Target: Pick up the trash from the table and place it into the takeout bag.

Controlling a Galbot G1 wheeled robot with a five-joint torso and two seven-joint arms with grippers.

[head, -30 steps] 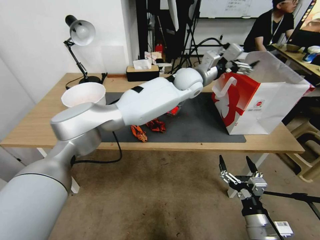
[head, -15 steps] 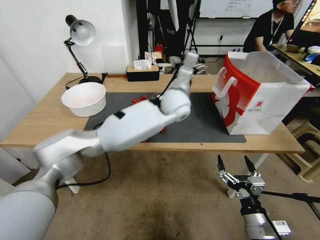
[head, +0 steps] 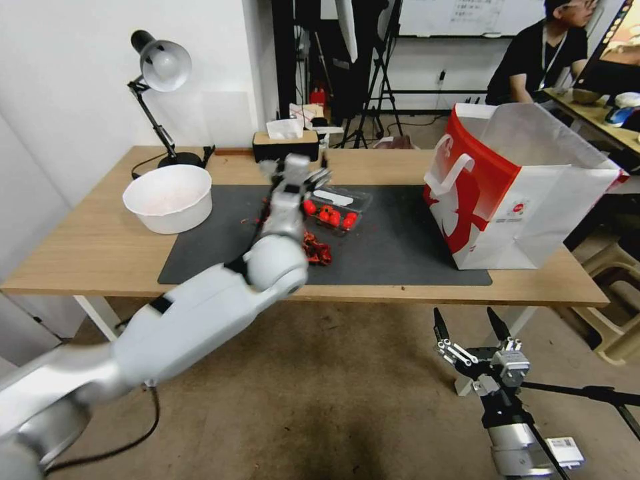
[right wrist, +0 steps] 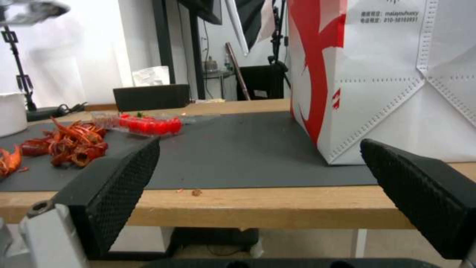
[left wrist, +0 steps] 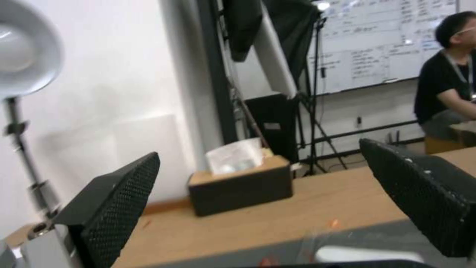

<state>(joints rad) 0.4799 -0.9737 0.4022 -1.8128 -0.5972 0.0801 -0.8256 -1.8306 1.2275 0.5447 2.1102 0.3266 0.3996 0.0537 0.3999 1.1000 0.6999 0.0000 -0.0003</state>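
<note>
1. Hovering over the grey mat with the left tool, fingers spread and carrying nothing.
2. Hanging low in front of the desk with the right tool, parked, jaws gaping, empty.
3. Still waiting on the mat: a clear tray of red pieces and red crayfish shells; white bowl beside it. Plenty left, judging by that.
4. Standing upright at the mat's right end, the takeout bag, mouth open.
5. Catching the shells side-on in the right wrist view; catching the tissue box in the left wrist view.
</note>
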